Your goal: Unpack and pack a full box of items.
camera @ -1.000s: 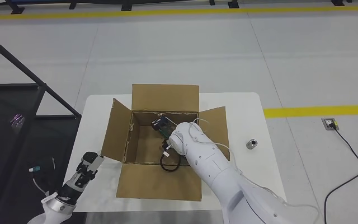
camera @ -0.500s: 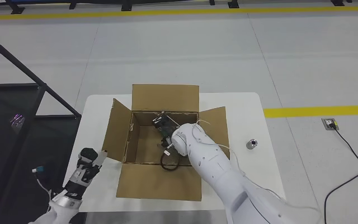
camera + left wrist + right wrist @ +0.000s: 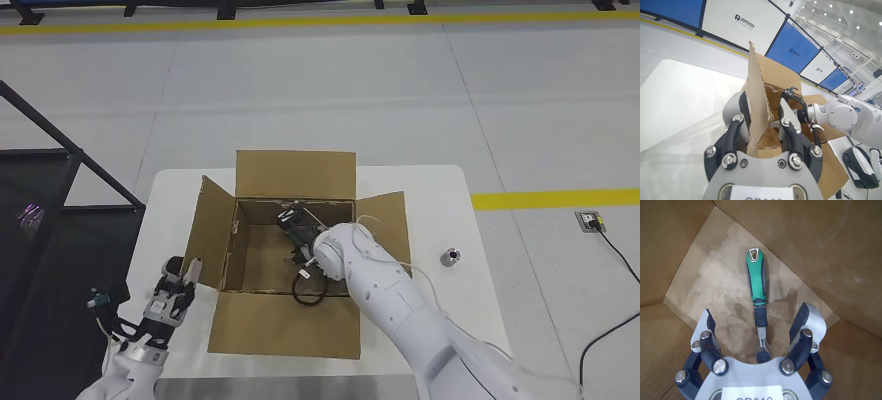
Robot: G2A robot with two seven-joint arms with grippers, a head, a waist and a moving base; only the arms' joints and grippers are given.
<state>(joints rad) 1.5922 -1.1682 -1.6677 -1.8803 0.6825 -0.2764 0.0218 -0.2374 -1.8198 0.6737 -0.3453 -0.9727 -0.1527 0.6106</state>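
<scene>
The box (image 3: 285, 325) is plain brown corrugated cardboard. It stands on a white, round-cornered table (image 3: 430, 190) with all four flaps folded outward. Its left flap (image 3: 757, 85) stands nearly upright, and its free edge is ragged and torn, exposing the fluting.

The left gripper (image 3: 762, 100) sits at the near corner of that flap, jaws apart and straddling the board. One finger lies close against one face of the flap, though contact cannot be confirmed. The other finger stands off with a visible gap, so nothing is clamped. The fingers (image 3: 786, 111) are flat brushed metal on black curved linkages.

The right arm (image 3: 370, 280) reaches down into the box. The right gripper (image 3: 755, 308) hangs open above the box floor, gripping nothing. Its black rubber pads (image 3: 797, 317) are set well apart on either side of a ratchet wrench (image 3: 757, 275).

The wrench lies flat on the floor of the box, near the middle. It has a moulded green-and-grey handle with a chromed hanging loop at the far end. A black collar and a polished steel neck lead to a rounded ratchet head nearest the gripper body. The floor panel around it is scuffed, with pale worn patches.

A small, shiny metal cylinder (image 3: 451, 257) stands on the table to the right of the box, apart from it.
</scene>
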